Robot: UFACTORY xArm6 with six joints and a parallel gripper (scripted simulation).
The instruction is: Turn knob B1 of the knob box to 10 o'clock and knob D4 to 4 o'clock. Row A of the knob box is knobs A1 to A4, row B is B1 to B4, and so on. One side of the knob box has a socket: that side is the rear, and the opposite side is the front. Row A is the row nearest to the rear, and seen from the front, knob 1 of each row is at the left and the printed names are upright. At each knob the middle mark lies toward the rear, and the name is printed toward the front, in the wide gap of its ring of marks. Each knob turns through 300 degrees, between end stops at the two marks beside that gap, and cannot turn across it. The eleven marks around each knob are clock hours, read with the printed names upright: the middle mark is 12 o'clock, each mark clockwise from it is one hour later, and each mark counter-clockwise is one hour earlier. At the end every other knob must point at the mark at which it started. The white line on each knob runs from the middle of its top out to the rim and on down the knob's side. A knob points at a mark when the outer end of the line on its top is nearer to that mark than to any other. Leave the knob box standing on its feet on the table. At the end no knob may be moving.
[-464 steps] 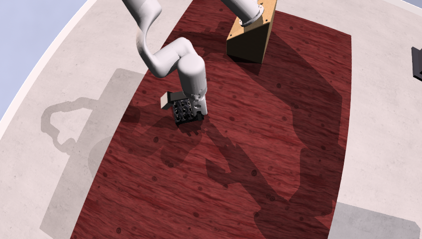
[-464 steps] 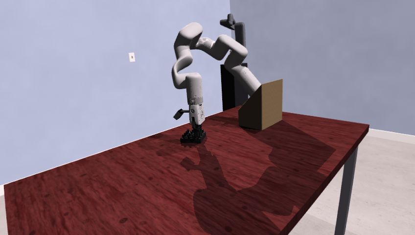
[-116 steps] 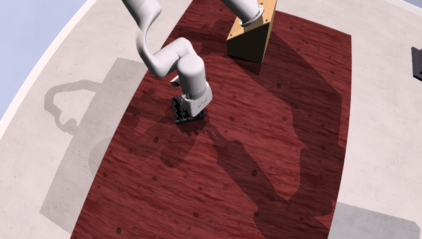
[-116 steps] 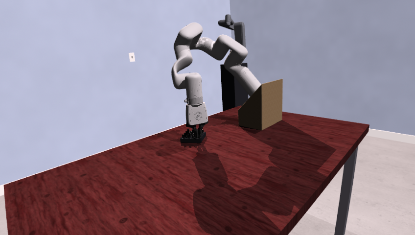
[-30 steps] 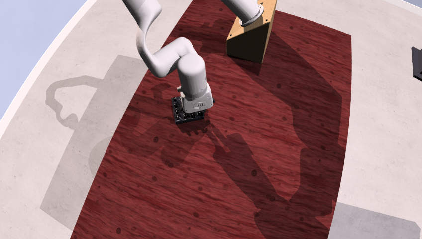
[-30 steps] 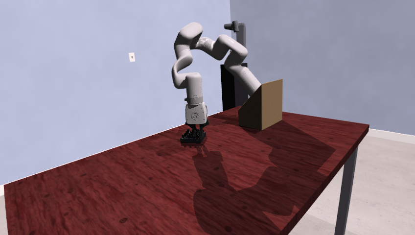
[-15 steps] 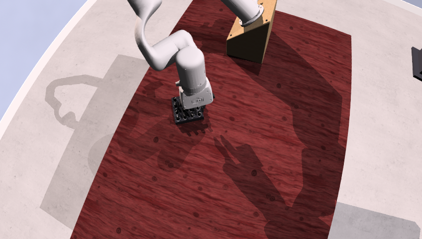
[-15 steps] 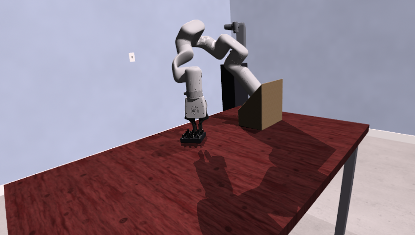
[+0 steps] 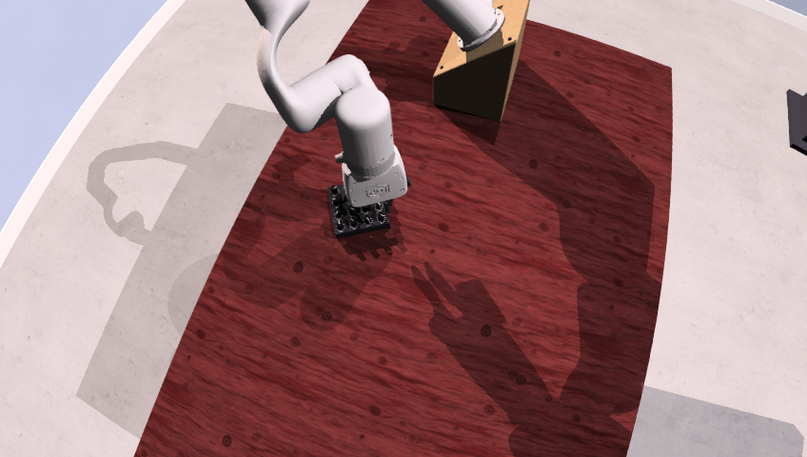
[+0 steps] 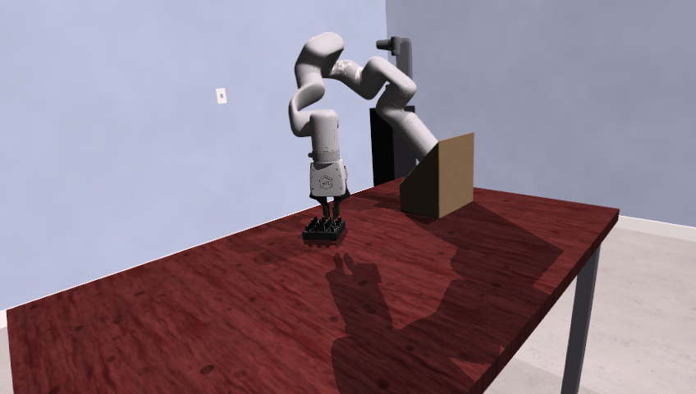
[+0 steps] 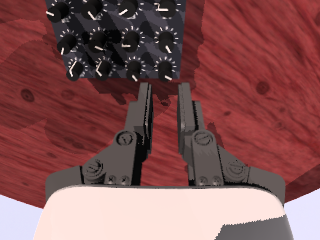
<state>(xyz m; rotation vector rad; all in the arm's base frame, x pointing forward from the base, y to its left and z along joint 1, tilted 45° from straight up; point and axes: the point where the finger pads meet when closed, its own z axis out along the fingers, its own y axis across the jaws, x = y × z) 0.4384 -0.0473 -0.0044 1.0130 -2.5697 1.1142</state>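
Note:
The black knob box (image 9: 361,215) stands on its feet on the dark red table, also in the exterior view (image 10: 323,229). In the wrist view the knob box (image 11: 116,16) lies ahead of the fingers at the upper left, and the twelve black knobs in view show white lines. The printed names are too small to read. My gripper (image 11: 163,90) hangs straight down, a little above the near right edge of the box. Its fingers stand a narrow gap apart with nothing between them and touch no knob. From the side the fingertips (image 10: 330,217) hover just over the knobs.
A tan wedge-shaped block (image 9: 478,73) carries the arm's base at the far side of the table, also in the exterior view (image 10: 439,178). A dark stand (image 10: 386,146) rises behind it. The table's right edge (image 10: 576,244) drops off to the floor.

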